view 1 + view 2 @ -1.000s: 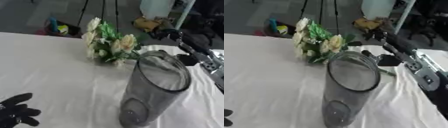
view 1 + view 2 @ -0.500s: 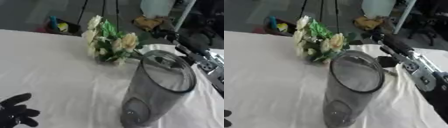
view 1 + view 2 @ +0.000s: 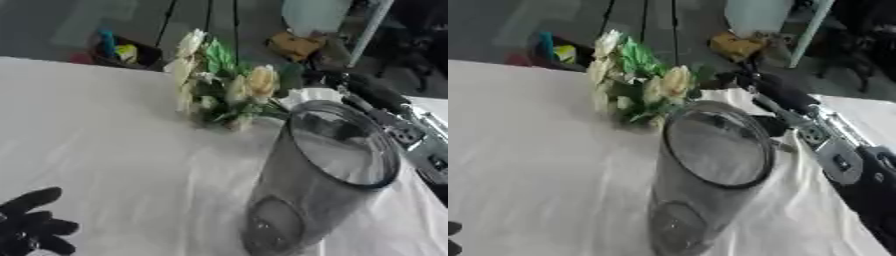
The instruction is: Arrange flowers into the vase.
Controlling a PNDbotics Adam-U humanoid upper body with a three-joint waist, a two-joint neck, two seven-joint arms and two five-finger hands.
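Observation:
A tall clear glass vase stands on the white cloth in the foreground, with nothing inside it. Behind it is a bouquet of cream flowers with green leaves, heads pointing to the far left. My right hand comes in from the right along a black and silver arm. It sits at the bouquet's stem end, just past the vase's rim, and its hold is hidden. My left hand rests open at the lower left corner, far from both.
The white tablecloth covers the table, with broad free room left of the vase. Beyond the far edge are a dark floor, tripod legs and a bin with coloured items.
The right arm has sunk a little toward the vase's rim, and the bouquet has barely shifted. The left hand has stayed put.

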